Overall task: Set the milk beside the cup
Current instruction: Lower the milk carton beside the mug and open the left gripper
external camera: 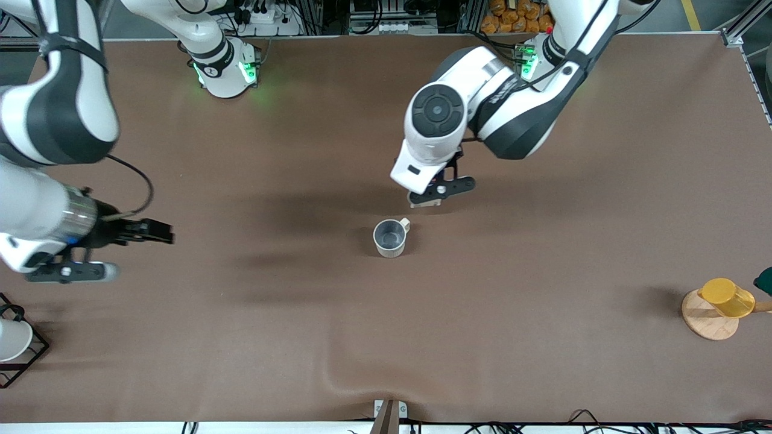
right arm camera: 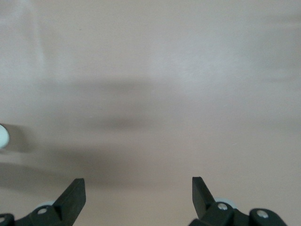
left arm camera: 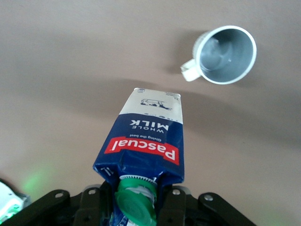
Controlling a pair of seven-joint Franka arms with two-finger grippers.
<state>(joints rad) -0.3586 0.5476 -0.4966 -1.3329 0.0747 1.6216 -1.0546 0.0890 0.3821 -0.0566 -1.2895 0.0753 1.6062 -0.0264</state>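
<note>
White arms (external camera: 434, 138), black joints, green base lights (external camera: 244, 71)

You look down on a wide table (external camera: 543, 289) covered in a brown mat, lit evenly from above with soft shadows across its middle. The mat bulges in a low wrinkle (external camera: 356, 367) at the edge nearest the front camera, where a small metal bracket (external camera: 389, 413) sits. Cables (external camera: 603, 419) trail along that edge. Past the top edge you see power strips (external camera: 265, 15) and an aluminium frame (external camera: 745, 24).
</note>
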